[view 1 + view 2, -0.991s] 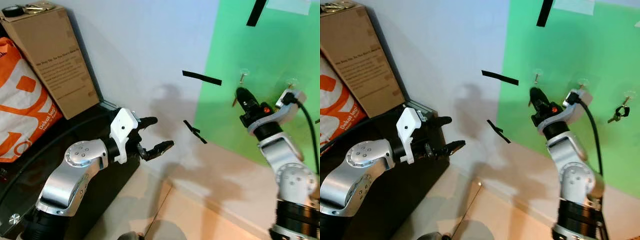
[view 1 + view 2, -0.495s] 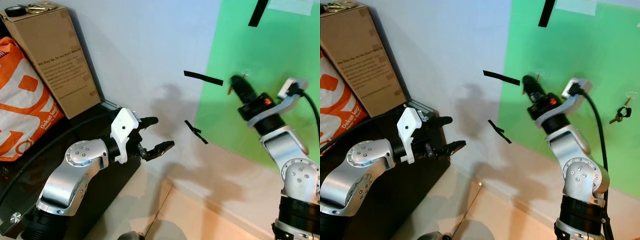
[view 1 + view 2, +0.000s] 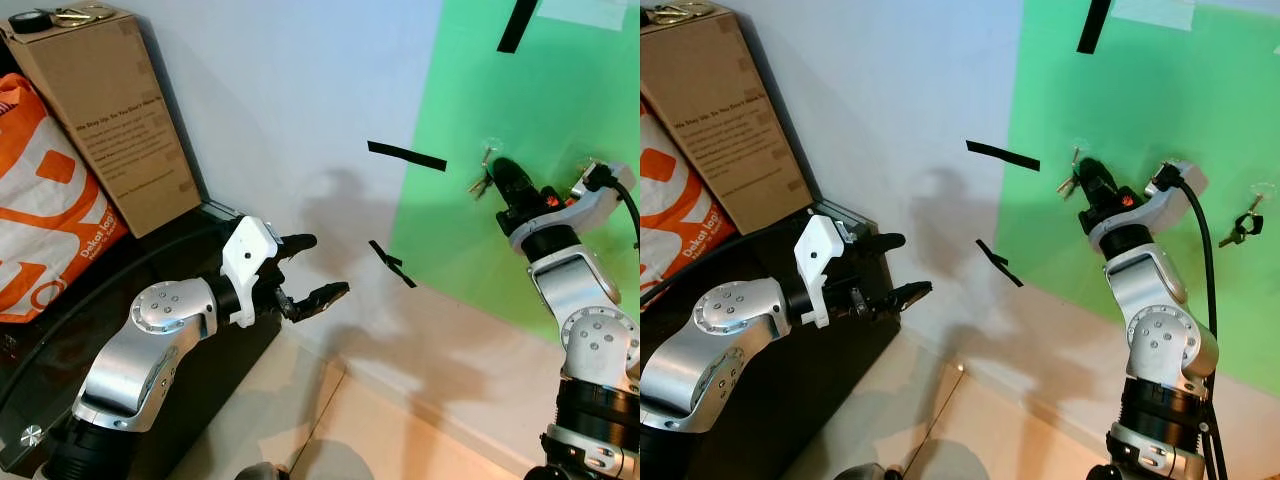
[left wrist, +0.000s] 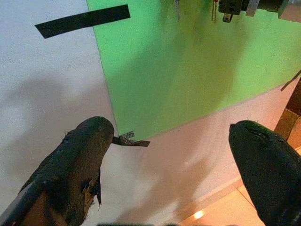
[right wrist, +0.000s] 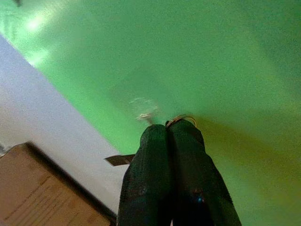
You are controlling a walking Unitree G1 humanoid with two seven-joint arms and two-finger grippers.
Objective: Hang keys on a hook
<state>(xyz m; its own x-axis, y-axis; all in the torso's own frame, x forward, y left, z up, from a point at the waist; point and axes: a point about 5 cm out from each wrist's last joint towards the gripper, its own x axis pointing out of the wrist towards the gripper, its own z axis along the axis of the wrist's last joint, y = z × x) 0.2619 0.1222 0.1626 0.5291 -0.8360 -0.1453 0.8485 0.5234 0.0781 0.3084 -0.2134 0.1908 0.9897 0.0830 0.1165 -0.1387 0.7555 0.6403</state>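
On the green sheet [image 3: 520, 110] a small clear hook [image 3: 490, 148] sticks to the wall. My right gripper [image 3: 502, 172] is raised just below and right of this hook, fingers shut on the ring of a bunch of keys [image 3: 480, 184] that dangles at their tip, close under the hook. In the right wrist view the shut right gripper [image 5: 169, 129] shows the key ring [image 5: 182, 119] at its tip, beside the hook [image 5: 146, 113]. My left gripper [image 3: 315, 265] is held open and empty, lower and to the left, away from the wall.
A second bunch of keys [image 3: 1240, 225] hangs from another hook at the far right. Black tape strips [image 3: 405, 155] mark the wall. A cardboard box [image 3: 110, 110] and an orange bag [image 3: 40, 210] stand on the dark table [image 3: 60, 340] at the left.
The right gripper with the keys swung up and left past the hook, then came back right; it now sits just below the hook. The left arm has not moved.
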